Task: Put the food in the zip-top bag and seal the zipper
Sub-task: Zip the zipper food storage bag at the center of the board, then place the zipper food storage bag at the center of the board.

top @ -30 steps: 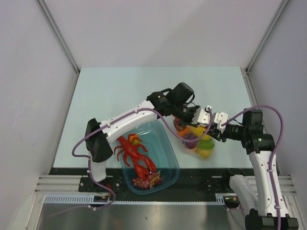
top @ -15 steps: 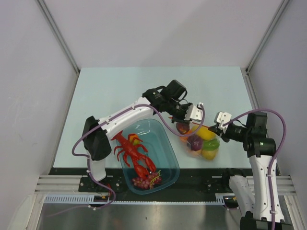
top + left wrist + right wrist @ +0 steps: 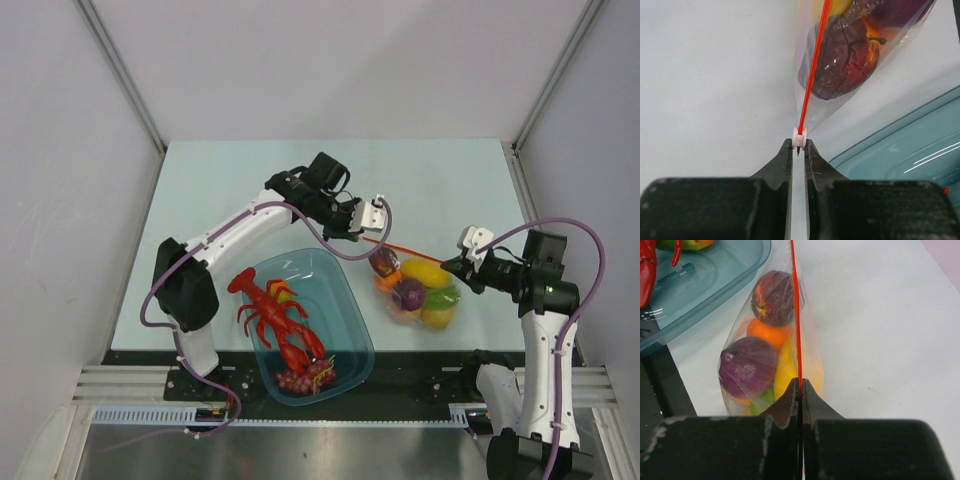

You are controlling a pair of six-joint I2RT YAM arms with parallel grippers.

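Left gripper (image 3: 798,146) pulled away, pinching zipper (image 3: 812,75); right gripper (image 3: 800,385) clamps other end; tub (image 3: 340,300) beside.

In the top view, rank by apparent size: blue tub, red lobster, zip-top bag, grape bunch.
1. blue tub
2. red lobster and zip-top bag, too alike to rank: lobster longer, bag fuller
3. grape bunch

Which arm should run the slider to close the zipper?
Left arm, probably: its jaws pinch the white slider at one end of the zipper. The right arm only clamps the strip's other end in its jaws, holding the zip-top bag taut.
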